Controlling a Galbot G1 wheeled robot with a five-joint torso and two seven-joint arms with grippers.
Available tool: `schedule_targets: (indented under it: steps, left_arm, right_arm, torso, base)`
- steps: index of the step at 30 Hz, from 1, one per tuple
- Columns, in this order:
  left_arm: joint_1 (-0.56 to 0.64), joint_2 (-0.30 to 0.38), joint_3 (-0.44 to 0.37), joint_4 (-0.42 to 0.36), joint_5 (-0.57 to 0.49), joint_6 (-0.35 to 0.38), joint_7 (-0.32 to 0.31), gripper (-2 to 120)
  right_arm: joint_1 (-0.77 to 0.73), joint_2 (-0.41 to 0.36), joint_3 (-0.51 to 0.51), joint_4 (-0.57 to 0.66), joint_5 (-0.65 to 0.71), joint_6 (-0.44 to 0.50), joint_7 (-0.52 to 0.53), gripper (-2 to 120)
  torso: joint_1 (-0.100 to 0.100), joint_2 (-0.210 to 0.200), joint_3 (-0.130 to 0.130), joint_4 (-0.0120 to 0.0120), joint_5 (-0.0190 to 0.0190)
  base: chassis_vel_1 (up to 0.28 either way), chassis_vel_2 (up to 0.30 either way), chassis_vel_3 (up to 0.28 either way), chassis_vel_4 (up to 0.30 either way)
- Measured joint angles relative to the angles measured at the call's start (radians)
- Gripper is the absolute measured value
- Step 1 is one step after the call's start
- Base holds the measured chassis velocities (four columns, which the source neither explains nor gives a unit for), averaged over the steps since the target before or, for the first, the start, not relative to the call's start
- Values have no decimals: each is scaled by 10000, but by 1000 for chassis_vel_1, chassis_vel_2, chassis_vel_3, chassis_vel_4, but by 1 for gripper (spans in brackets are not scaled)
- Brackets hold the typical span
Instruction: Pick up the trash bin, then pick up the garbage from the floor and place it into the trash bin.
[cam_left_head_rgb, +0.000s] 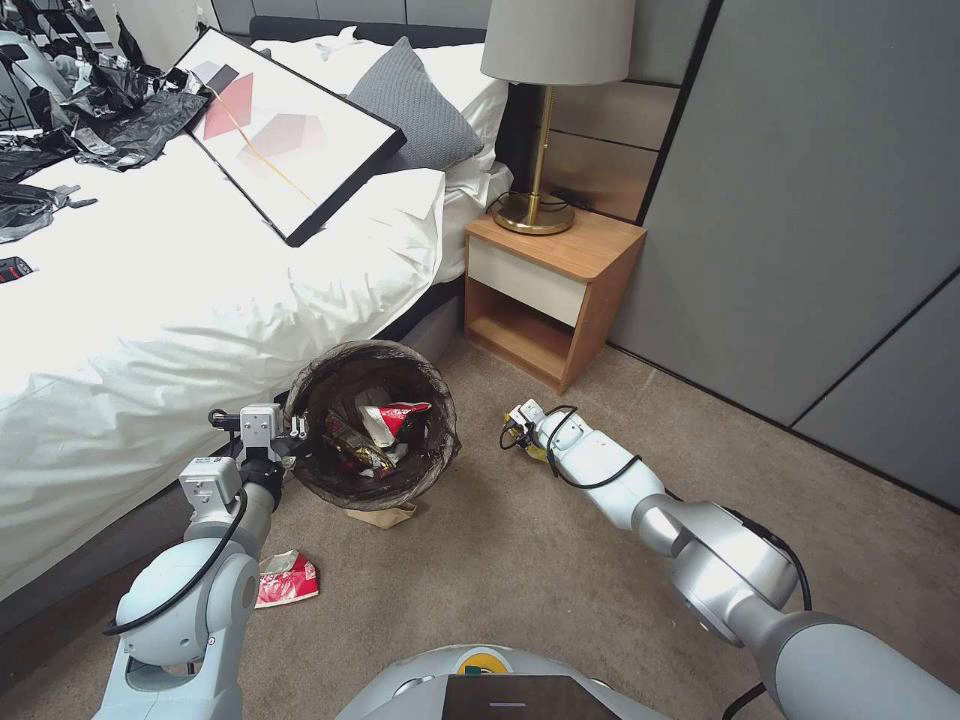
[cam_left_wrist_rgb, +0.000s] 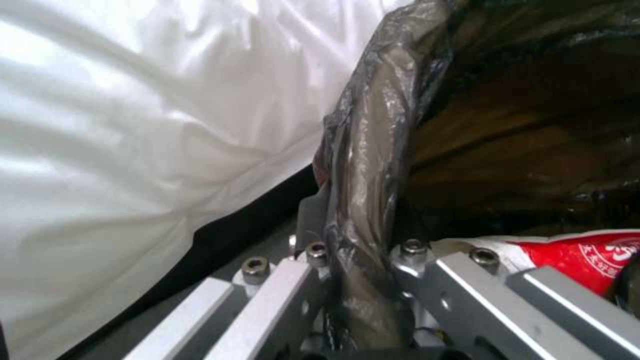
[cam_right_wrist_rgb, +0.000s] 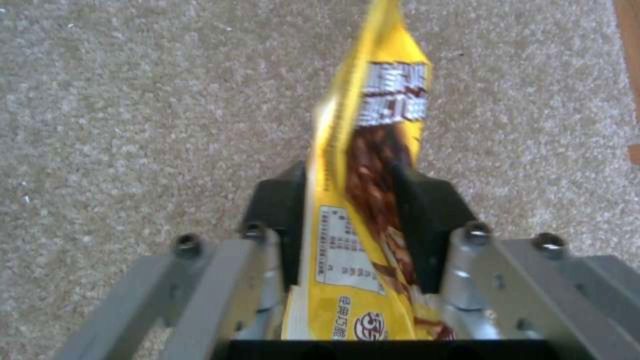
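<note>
The trash bin (cam_left_head_rgb: 372, 425), lined with a dark bag, is beside the bed with red and striped wrappers inside. My left gripper (cam_left_head_rgb: 292, 430) is shut on its near-left rim; the left wrist view shows the bag-covered rim (cam_left_wrist_rgb: 363, 200) pinched between the fingers (cam_left_wrist_rgb: 293, 280). A little to the bin's right, low over the floor (cam_left_head_rgb: 520, 580), my right gripper (cam_left_head_rgb: 517, 428) is closing on a yellow snack wrapper (cam_right_wrist_rgb: 373, 165), which stands upright between the black pads (cam_right_wrist_rgb: 273, 210). More garbage lies on the carpet: a red wrapper (cam_left_head_rgb: 287, 578) and a flattened brown paper bag (cam_left_head_rgb: 385, 515) peeking from under the bin.
The bed (cam_left_head_rgb: 200, 290) with its white sheet runs along the left, right against the bin. A wooden nightstand (cam_left_head_rgb: 550, 290) with a lamp (cam_left_head_rgb: 545, 110) stands behind the right gripper. A grey wall (cam_left_head_rgb: 800, 220) closes the right side.
</note>
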Motion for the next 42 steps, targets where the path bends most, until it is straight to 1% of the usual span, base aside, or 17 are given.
schedule_targets:
  steps: [1, 3, 4, 5, 6, 25, 28, 29, 31, 32, 35, 36, 37, 39, 40, 42]
  left_arm:
    - [0, 0, 0, 0, 0, 0, 0, 0]
    - [-5, -2, 2, -4, 0, 0, 0, 0]
    - [-5, -2, 2, -4, 0, 0, 0, 0]
    - [-9, -1, 5, -6, 0, 2, 0, 0]
    - [-6, 3, 12, -40, 1, 35, 0, 0]
    - [-5, 24, 18, -82, 20, 66, -6, 0]
    - [4, 16, 17, -81, 27, 65, -6, 0]
    - [7, 15, 18, -81, 29, 65, -6, 0]
    - [9, 16, 10, -81, 36, 65, -5, 0]
    - [9, 16, 10, -81, 36, 65, -5, 0]
    - [-14, 14, 11, -71, 48, 65, -5, 0]
    - [-14, 14, 11, -71, 48, 65, -5, 0]
    - [-23, 17, 15, -68, 52, 65, -4, 0]
    - [-24, 19, 15, -67, 53, 65, -5, 0]
    - [-34, 29, 12, -59, 87, 68, -4, 0]
    - [-31, 45, 8, -58, 117, 72, 1, 0]
  right_arm:
    - [0, 0, 0, 0, 0, 0, 0, 28]
    - [-32, -33, 20, 59, 0, -2, -2, 18]
    - [-32, -33, 20, 59, 0, -2, -2, 18]
    - [-47, -57, 38, 90, 0, -4, -2, 11]
    - [-74, -95, 54, 130, 1, -7, -2, 0]
    - [-151, -328, -9, 523, 108, -115, -30, 0]
    - [-227, -459, -61, 869, 256, -182, -19, 0]
    - [-268, -553, -113, 1106, 388, -236, 0, 0]
    - [-446, -960, -230, 2058, 883, -485, 88, 0]
    - [-446, -960, -230, 2058, 883, -485, 88, 0]
    - [-709, -1553, -155, 3445, 1512, -837, 268, 0]
    - [-709, -1553, -155, 3445, 1512, -837, 268, 0]
    - [-812, -1788, -59, 3915, 1743, -975, 337, 0]
    - [-827, -1832, -40, 3988, 1782, -994, 350, 0]
    - [-994, -2330, 179, 4752, 2215, -1208, 504, 0]
    - [-1171, -2815, 366, 5559, 2561, -1379, 620, 0]
  torso:
    - [0, 0, 0, 0, 0]
    - [0, 0, 0, 0, 0]
    - [0, 0, 0, 0, 0]
    - [0, 0, 0, 0, 1]
    - [0, 0, 0, 0, 0]
    - [0, 0, 0, -1, 1]
    - [0, 0, 0, 0, 1]
    - [0, 0, 0, 1, 1]
    - [0, 0, 0, 1, 2]
    - [0, 0, 0, 1, 2]
    - [0, 0, 0, 0, 2]
    - [0, 0, 0, 0, 2]
    - [0, 0, 0, 2, 5]
    - [0, 0, 0, 2, 5]
    - [0, 0, -1, 2, 2]
    - [0, 0, 0, -3, 3]
  base:
    - [0, 0, 0, 0]
    - [0, 0, 0, 0]
    - [0, 0, 0, 0]
    - [0, 0, 0, 0]
    - [0, 0, 0, 0]
    - [0, 0, 0, 0]
    - [0, 0, 0, 0]
    - [0, 0, 0, 0]
    - [0, 0, 0, 0]
    - [0, 0, 0, 0]
    - [0, 0, 0, 0]
    - [0, 0, 0, 0]
    - [0, 0, 0, 0]
    - [0, 0, 0, 0]
    - [0, 0, 0, 0]
    - [0, 0, 0, 0]
